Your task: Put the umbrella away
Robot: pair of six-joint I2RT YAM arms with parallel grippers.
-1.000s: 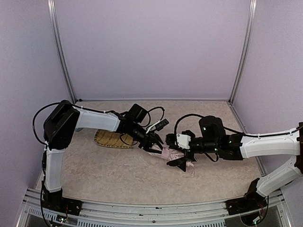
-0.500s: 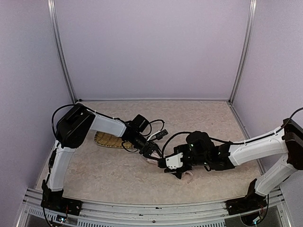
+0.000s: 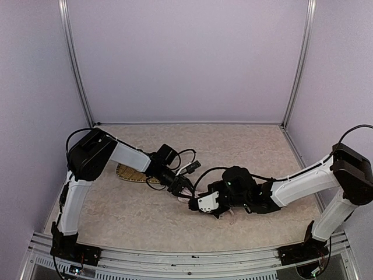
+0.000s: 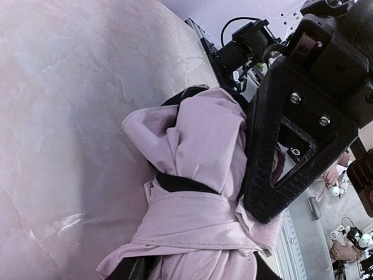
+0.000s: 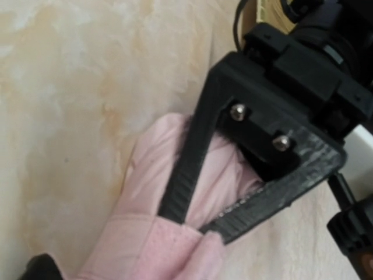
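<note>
The pale pink umbrella (image 4: 198,140) lies folded on the table, with a pink fabric band (image 4: 192,219) wrapped round it. In the top view only a little of the umbrella (image 3: 189,198) shows between the two grippers. My left gripper (image 4: 198,272) has a dark finger on each side of the bundle and is partly open. It also shows in the top view (image 3: 182,189). My right gripper (image 3: 199,205) is right against it. One right finger (image 4: 274,151) lies on the umbrella, its tip at the fuzzy band tab (image 5: 169,251). The other right finger is hidden.
A woven yellow straw mat (image 3: 131,173) lies on the table left of the grippers, under the left forearm. A thin pale strap (image 3: 233,219) trails under the right arm. Metal frame posts stand at the back corners, purple walls around.
Both grippers have moved toward the near left with the umbrella. The right gripper has closed in on the left one, and the pink bundle is now almost hidden in the top view.
</note>
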